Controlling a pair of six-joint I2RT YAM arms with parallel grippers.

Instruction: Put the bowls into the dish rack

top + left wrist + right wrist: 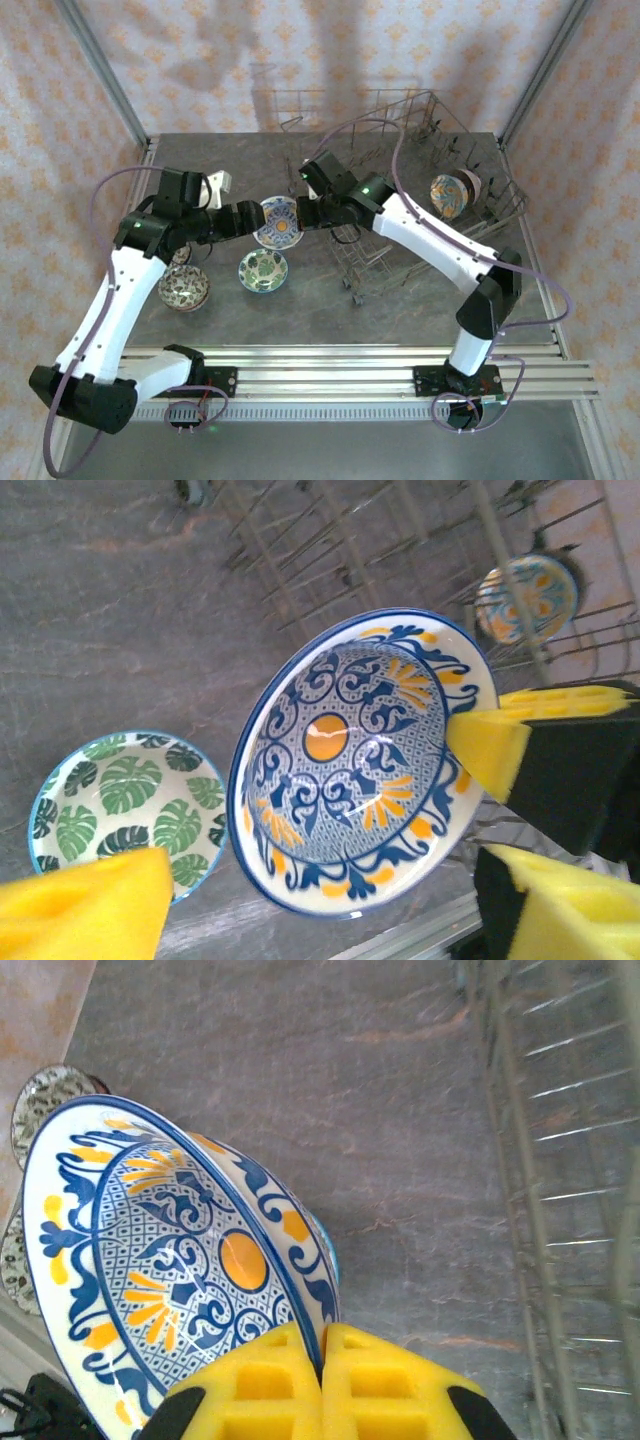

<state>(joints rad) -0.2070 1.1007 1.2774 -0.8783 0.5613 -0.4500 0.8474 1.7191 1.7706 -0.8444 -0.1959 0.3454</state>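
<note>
A blue-and-white bowl with an orange centre (278, 222) (345, 760) (170, 1260) hangs tilted above the table between the two arms. My right gripper (303, 213) (322, 1360) is shut on its rim, and its yellow pads (490, 745) pinch the bowl's right edge in the left wrist view. My left gripper (248, 220) (330, 915) is open, its pads wide on either side and off the bowl. The wire dish rack (420, 150) (330, 540) stands at the back right with a blue-orange bowl (447, 195) (525, 595) on edge inside it.
A green-leaf bowl (263, 270) (125, 805) lies on the table just under the held bowl. A dark speckled bowl (184, 288) sits near the left arm, with another bowl (180, 255) partly hidden beneath that arm. A tan bowl (471, 183) leans in the rack.
</note>
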